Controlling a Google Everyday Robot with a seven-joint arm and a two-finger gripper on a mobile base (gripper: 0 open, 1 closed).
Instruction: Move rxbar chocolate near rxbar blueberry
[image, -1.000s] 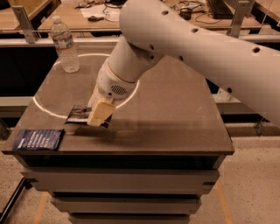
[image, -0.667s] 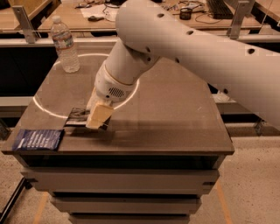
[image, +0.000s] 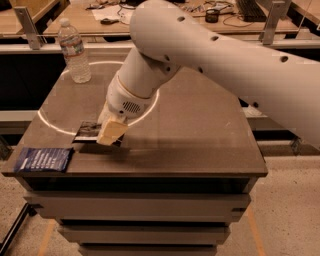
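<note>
Just left of the frame's centre, the claw (image: 111, 131) was opening to release the rxbar chocolate (image: 88, 131), whose black end stuck out leftward, low over the tabletop (image: 200, 130). The rxbar blueberry (image: 43, 159) lay flat at the tabletop's lower-left corner, near but apart. A water bottle (image: 74, 50) stood at upper left.

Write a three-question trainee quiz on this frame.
1. True or false: the rxbar blueberry lies at the front-left corner of the table.
2. The gripper is: A) over the rxbar blueberry, B) at the right end of the rxbar chocolate, C) at the table's right edge.
3. What stands upright at the table's back left?

Key: 1 true; 2 B; 3 the water bottle.
</note>
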